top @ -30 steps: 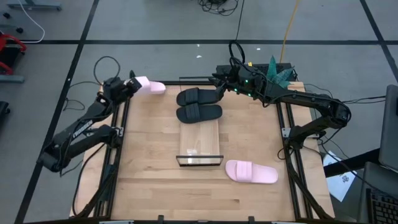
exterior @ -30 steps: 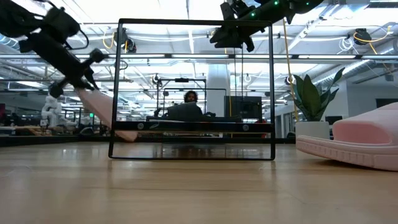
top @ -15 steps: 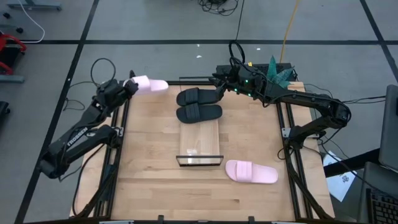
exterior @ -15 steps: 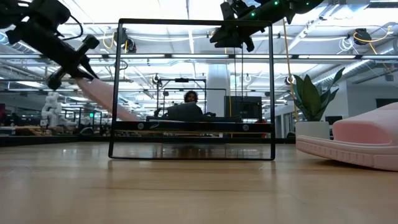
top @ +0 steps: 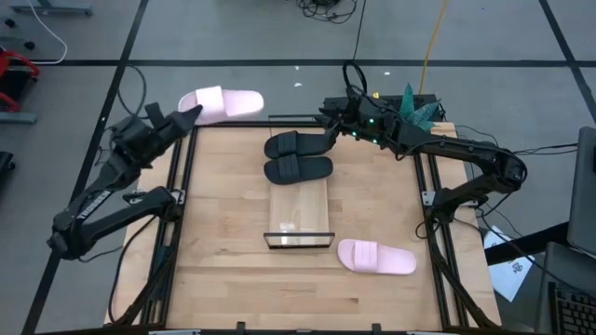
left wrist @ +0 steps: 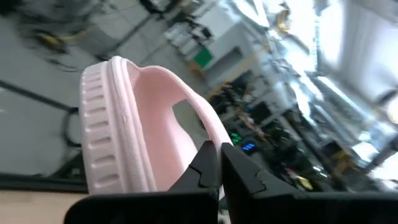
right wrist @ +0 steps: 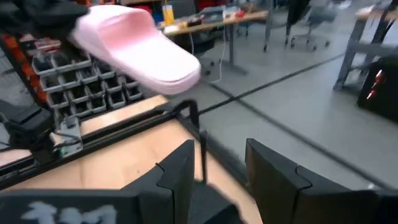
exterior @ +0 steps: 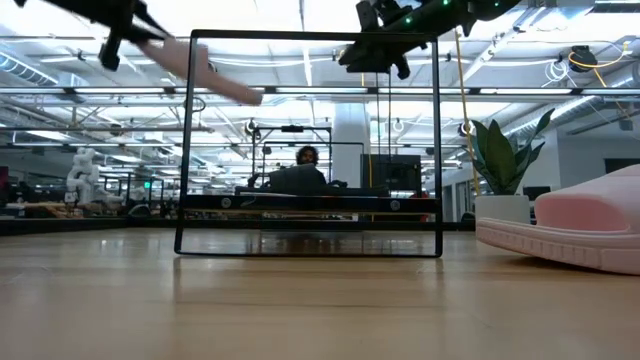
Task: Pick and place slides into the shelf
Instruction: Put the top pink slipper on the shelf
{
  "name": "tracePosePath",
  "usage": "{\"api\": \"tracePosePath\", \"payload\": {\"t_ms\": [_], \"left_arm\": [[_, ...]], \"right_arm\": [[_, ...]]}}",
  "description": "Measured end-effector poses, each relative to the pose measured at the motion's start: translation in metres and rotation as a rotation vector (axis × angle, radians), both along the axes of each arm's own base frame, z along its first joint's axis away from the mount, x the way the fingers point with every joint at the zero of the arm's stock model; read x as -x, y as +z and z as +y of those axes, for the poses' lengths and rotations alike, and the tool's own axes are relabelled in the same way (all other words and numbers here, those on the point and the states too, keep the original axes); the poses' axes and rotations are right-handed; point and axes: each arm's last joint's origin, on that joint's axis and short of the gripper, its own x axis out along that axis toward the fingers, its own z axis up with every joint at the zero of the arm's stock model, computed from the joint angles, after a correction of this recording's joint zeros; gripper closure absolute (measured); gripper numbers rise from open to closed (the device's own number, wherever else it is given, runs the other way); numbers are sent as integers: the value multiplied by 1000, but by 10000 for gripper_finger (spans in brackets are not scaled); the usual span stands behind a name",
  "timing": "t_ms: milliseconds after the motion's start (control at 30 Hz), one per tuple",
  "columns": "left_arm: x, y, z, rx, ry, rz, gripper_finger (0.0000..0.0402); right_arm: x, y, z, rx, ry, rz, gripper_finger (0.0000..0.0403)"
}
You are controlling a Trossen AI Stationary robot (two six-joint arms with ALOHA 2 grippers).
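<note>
Left gripper grips pink slide; shelf holds black slides

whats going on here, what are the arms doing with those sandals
The left gripper is shut on a pale pink slide, holding it in the air past the table's far left corner. The right gripper is open and empty, over the far end of the shelf beside the two black slides, which already lie on it. A second pink slide lies on the table, near the shelf's dark-edged end.
</note>
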Motion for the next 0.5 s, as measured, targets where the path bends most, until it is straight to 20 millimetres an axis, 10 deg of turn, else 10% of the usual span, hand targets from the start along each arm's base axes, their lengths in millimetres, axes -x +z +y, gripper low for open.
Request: {"api": "tracePosePath", "payload": {"t_ms": [233, 500], "left_arm": [[-17, 16, -16, -10, -153, -75, 402], [-85, 9, -34, 26, -283, -83, 402]], "right_arm": [[25, 31, -5, 165, -182, -73, 268], [57, 59, 0, 232, -244, -137, 268]]}}
